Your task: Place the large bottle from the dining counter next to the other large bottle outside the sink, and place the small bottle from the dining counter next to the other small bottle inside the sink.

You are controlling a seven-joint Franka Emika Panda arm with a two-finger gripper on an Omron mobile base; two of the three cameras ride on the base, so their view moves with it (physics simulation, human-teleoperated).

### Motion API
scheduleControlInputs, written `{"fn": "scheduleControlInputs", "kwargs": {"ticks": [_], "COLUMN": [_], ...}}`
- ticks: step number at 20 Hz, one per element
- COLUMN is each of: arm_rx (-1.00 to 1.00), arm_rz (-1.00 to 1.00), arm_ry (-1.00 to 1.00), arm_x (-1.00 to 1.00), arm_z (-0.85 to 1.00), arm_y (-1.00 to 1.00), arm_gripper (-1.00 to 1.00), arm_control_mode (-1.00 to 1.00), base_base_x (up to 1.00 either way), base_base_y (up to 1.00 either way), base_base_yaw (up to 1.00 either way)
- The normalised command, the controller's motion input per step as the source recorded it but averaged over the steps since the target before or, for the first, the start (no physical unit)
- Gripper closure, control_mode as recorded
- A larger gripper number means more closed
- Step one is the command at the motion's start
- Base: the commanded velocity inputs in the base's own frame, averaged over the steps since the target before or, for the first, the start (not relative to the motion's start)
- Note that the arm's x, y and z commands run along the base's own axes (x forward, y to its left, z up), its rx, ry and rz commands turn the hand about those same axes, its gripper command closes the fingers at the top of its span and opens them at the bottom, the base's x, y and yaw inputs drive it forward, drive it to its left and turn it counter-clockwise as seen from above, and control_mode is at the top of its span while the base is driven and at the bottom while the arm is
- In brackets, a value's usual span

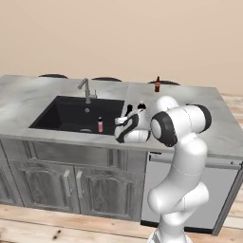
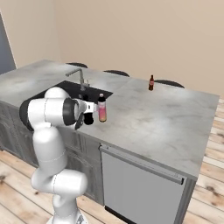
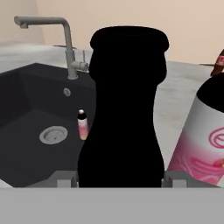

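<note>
**Claw on dark bottle beside the sink**

Claw (image 3: 120, 179) sat around the dark bottle (image 3: 122, 109), one finger tip (image 3: 61, 180) on each side of its body; it looked gripped, jaws fairly wide. Bottle stood upright on the desk (image 2: 166, 122) at the right rim of the sink (image 1: 66, 114), just beside the pink-label bottle (image 2: 102, 109). Pale small bottle (image 1: 100, 124) stood upright inside the basin, near the drain. Brown small bottle (image 2: 151, 82) sat well apart at the desk's far edge. Faucet (image 1: 86, 88) stood behind the basin.
</note>
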Motion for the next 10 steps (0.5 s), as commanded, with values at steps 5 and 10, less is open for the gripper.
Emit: {"fn": "scheduleControlInputs", "kwargs": {"ticks": [5, 10], "arm_rx": [0.00, 0.00], "arm_rz": [-0.03, 0.00], "arm_ry": [-0.05, -0.11], "arm_x": [-0.08, -0.31], "arm_z": [-0.42, -0.28], "arm_y": [0.19, 0.00], "arm_gripper": [-1.00, -1.00], "arm_control_mode": [-1.00, -1.00], "base_base_x": [0.00, 0.00], "base_base_y": [0.00, 0.00], "base_base_yaw": [0.00, 0.00]}}
